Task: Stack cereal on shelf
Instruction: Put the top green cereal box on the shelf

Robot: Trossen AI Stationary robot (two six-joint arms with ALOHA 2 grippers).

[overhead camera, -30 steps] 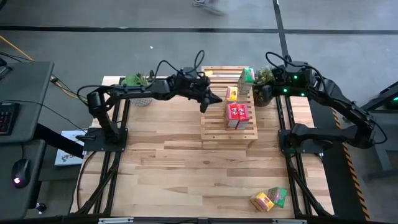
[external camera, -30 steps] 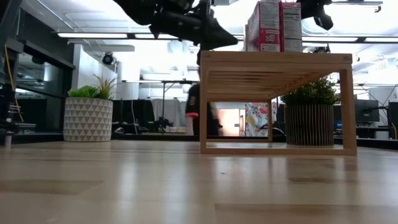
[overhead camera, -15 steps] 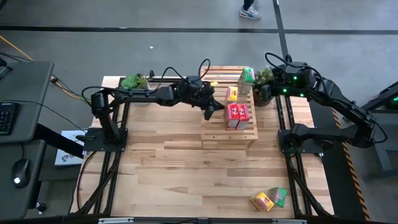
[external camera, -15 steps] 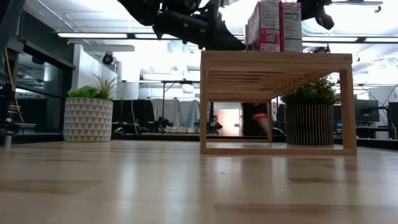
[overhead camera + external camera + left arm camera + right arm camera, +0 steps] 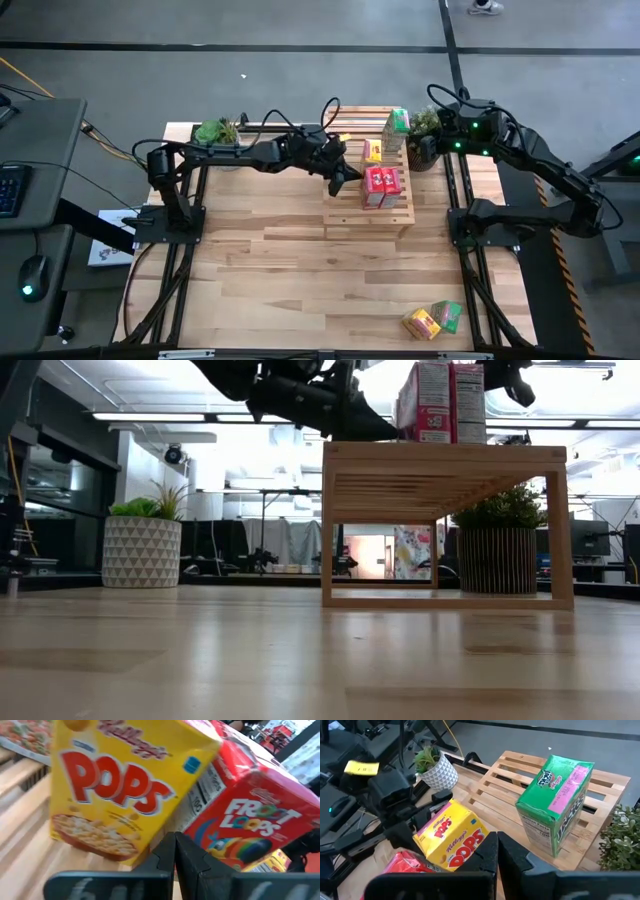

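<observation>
The slatted wooden shelf (image 5: 345, 215) stands at the table's far middle. On it are two red boxes (image 5: 380, 186) side by side, a yellow box (image 5: 372, 150) behind them and an upright green box (image 5: 396, 128). A second yellow box (image 5: 421, 323) and a second green box (image 5: 448, 315) lie on the table near its right near corner. My left gripper (image 5: 346, 175) is shut, at the shelf's left side, with its tips (image 5: 174, 840) close below the tilted yellow box (image 5: 115, 785) and beside a red box (image 5: 255, 820). My right gripper (image 5: 496, 840) is shut and hovers at the shelf's far right. My left gripper points its shut fingers level from the table's left at the gap between the yellow box's lower corner (image 5: 142, 855) and the red box. I cannot tell whether the tips touch either box.
A white potted plant (image 5: 217, 135) stands at the far left and a dark potted plant (image 5: 425, 125) at the far right, beside my right gripper. Bare tabletop (image 5: 300, 270) lies in front of the shelf.
My left gripper has moved toward the table's near edge, along the shelf's left side toward the red boxes, then held still. The boxes on the shelf have kept their places.
</observation>
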